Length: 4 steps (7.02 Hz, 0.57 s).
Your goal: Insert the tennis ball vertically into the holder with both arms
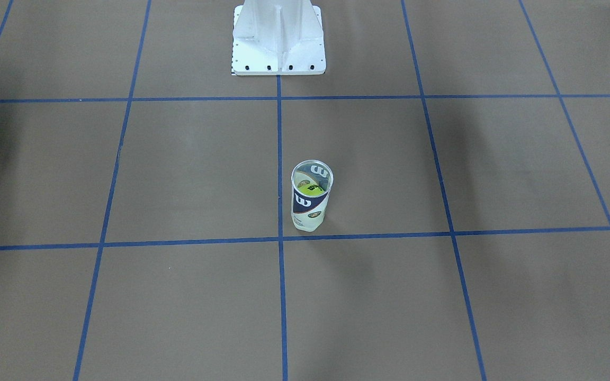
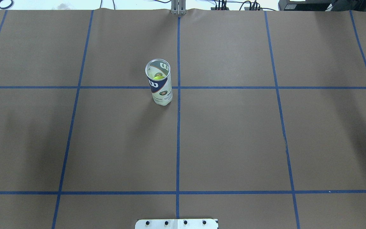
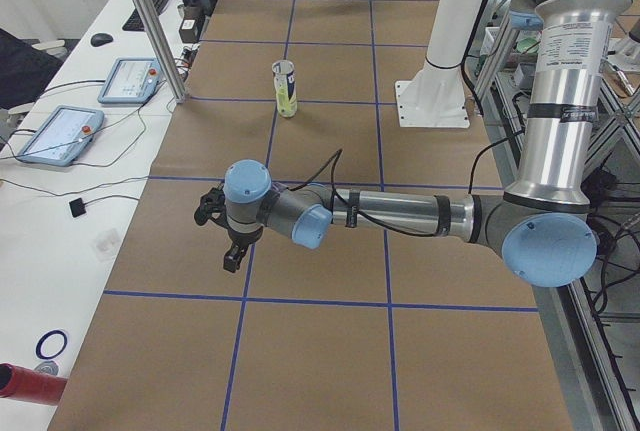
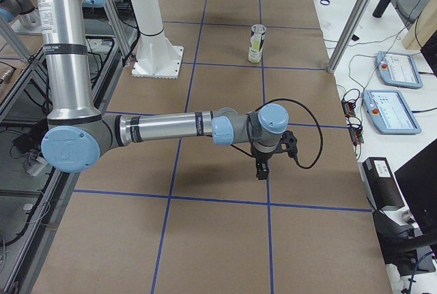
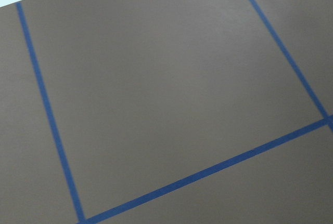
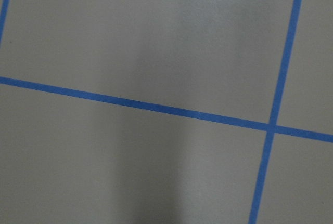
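The holder (image 1: 311,197), a clear can with a navy-and-white label and white W logo, stands upright near the table's middle line; it also shows in the overhead view (image 2: 159,82) and in both side views (image 3: 285,88) (image 4: 257,43). A yellow-green tennis ball (image 1: 307,188) sits inside it, seen through the open top (image 2: 158,76). My left gripper (image 3: 228,241) hangs over the table far from the holder, seen only in the exterior left view. My right gripper (image 4: 265,161) shows in the exterior right view and at the top edge of the left one, also far from the holder. Both are open.
The white pedestal base (image 1: 278,39) stands at the robot's edge of the table (image 2: 176,224). Blue tape lines grid the brown table paper (image 2: 233,133). Tablets (image 3: 60,134) and cables lie on a side bench; more tablets (image 4: 392,110) lie on the other side.
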Available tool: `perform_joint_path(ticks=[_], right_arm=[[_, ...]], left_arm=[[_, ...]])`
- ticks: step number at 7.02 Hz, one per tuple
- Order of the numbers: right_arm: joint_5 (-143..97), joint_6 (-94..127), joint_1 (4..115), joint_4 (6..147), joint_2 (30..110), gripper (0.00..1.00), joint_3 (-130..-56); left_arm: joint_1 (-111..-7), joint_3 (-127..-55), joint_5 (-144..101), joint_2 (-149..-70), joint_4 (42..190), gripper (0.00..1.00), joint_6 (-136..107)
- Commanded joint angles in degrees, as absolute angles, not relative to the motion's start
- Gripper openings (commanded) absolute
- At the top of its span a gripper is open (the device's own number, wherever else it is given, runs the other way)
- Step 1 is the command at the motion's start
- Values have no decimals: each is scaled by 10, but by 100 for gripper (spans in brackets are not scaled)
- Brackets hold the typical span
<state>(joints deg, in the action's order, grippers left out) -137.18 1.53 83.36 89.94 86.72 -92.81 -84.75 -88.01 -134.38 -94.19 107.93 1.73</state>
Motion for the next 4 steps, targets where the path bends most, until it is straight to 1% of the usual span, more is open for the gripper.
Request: perform_joint_path(ticks=[1,4], right_arm=[[-1367,11,853,901,876,99,-923],[-1369,14,853,851,876,99,-919]], left_arm=[[-865,-870,-1346,-936,1038,99,56],[-880,-873,-1386,-937,1035,99,26]])
